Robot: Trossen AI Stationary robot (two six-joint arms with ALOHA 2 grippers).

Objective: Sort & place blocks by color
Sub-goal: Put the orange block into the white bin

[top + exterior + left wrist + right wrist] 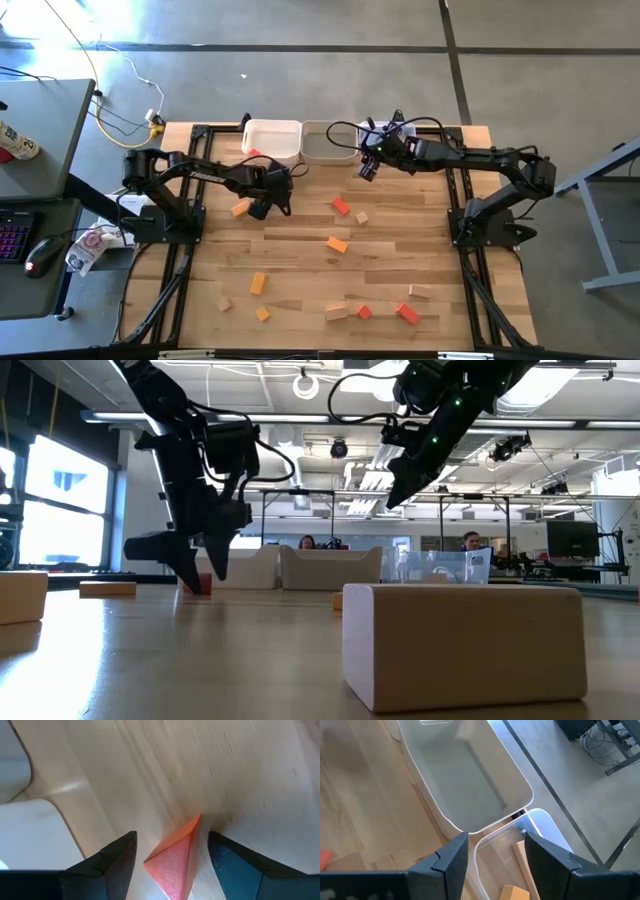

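Tabletop [300,260] fills mid-frame in our high view, with three bins in a row at its upper edge: white bin [272,138], grey bin [322,141], clear bin [540,827]. We see the left gripper [172,857] down at upper left of centre, fingers apart around a red wedge [172,855]. Right gripper [495,855], open and empty, hangs over the grey/clear bins. Remaining blocks [339,244] lie scattered across centre and lower frame.

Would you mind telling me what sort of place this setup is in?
Probably a robotics lab or open workshop: a wooden table on a bare concrete floor, a keyboard on a side desk, ceiling strip lights over distant workstations.
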